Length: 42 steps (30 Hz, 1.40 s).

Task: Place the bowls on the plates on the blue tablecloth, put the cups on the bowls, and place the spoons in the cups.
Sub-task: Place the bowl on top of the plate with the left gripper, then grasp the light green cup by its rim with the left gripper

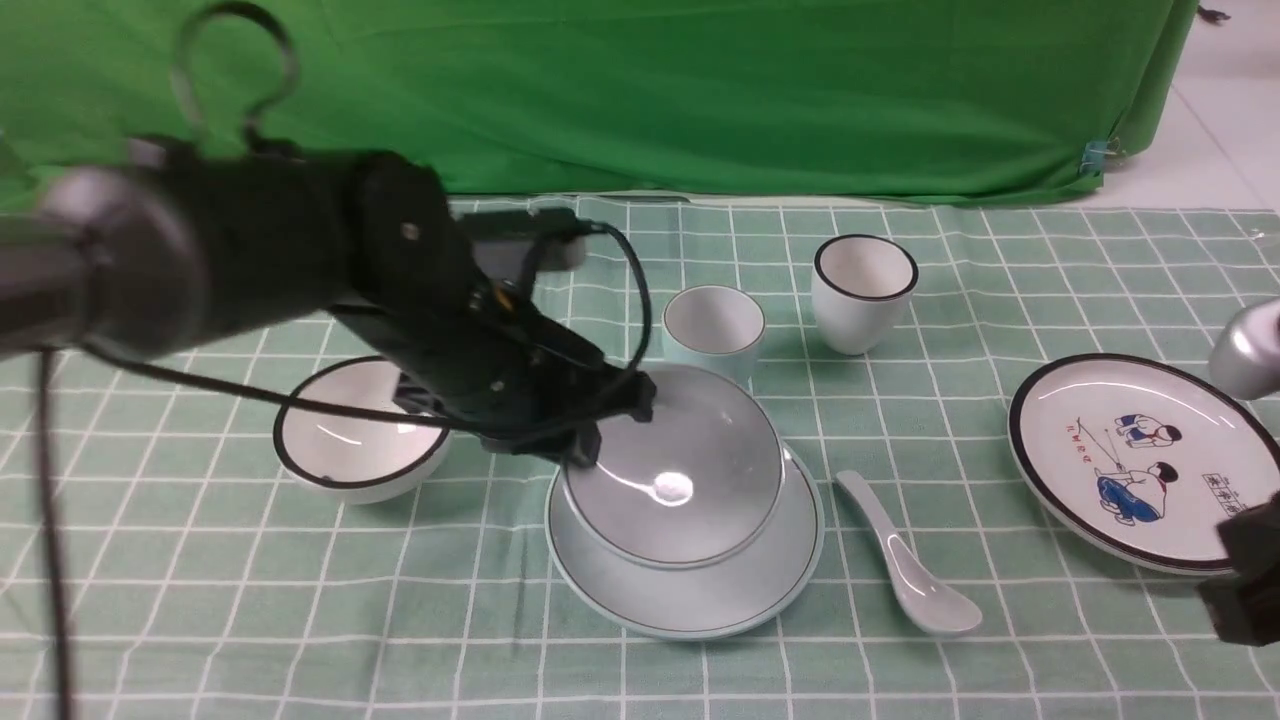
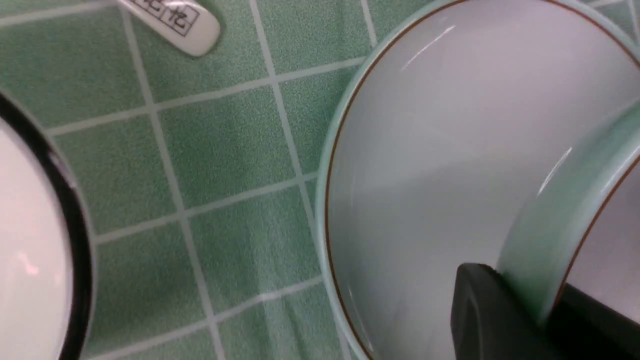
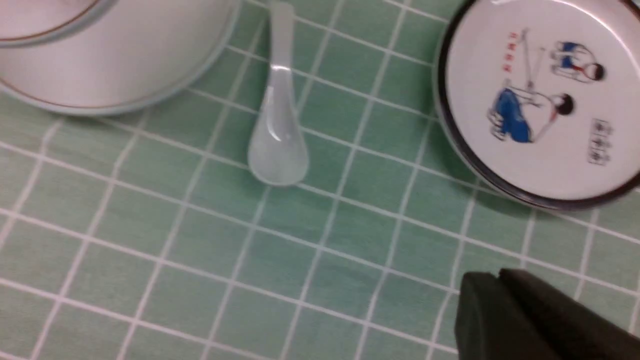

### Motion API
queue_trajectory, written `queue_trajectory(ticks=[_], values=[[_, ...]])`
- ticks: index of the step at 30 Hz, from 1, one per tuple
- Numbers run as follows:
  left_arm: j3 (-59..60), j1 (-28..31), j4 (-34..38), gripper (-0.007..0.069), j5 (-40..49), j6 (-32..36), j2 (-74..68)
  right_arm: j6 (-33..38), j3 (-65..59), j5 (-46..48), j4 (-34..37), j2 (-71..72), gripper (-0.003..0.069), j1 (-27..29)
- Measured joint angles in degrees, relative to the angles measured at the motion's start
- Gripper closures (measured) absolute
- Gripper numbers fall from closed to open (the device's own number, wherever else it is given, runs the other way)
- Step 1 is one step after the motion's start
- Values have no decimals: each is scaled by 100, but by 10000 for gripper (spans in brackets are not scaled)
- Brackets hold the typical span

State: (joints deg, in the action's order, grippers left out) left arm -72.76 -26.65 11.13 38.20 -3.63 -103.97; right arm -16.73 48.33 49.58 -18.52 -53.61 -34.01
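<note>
Nearest, at the right, the right arm [image 1: 1250, 585] is seen with its jaws drawn together on nothing, over the blue tablecloth [image 1: 300, 620]. Just beyond, the plain spoon [image 1: 905, 570] is laid flat, its long axis running from the scoop at the near right to the handle at the far left, toward the pale-blue plate [image 1: 690, 615]. Over that plate the pale-blue bowl [image 1: 670, 480] is held by its far-left rim, which is clenched in the jaws of the left arm [image 1: 250, 260]. The bowl is tilted, its opening turned up and toward the robot; whether its near edge touches the plate cannot be told. Being round, it has no long axis. Setting it down is judged the step in hand: the raised rim should be lowered until the foot is flat and centred, and only then should the jaws be released and lifted clear. Left of the plate the white bowl [image 1: 360, 440] is stood upright; at the right the cartoon plate [image 1: 1130, 460] is bare. Farthest, 2 cups are stood upright: the pale-blue cup [image 1: 712, 325] just behind the bowl, the white cup [image 1: 865, 290] to its right.
</note>
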Motion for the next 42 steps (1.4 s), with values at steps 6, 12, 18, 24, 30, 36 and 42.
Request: queue_trajectory(ticks=[6, 12, 18, 24, 30, 36, 42], values=[[-410, -18, 40, 601, 89, 0, -548, -75, 0, 44, -115, 0, 590, 0], [-467, -18, -27, 509, 76, -6, -598, -77, 0, -152, -134, 0, 588, 0], [-842, -18, -118, 302, 134, -95, -579, -81, 0, -273, -134, 0, 585, 0], [-2218, 1, -184, 172, 36, -176, -698, -81, 0, -273, -134, 0, 575, 0], [-3309, 53, -246, 149, 305, -292, -1653, -81, 0, -273, -134, 0, 571, 0], [-3818, 53, -316, 146, 426, -423, -2435, -76, 0, -273, -223, 0, 571, 0], [-3892, 54, -366, 263, 467, -461, -2696, -76, 0, -273, -261, 0, 563, 0]])
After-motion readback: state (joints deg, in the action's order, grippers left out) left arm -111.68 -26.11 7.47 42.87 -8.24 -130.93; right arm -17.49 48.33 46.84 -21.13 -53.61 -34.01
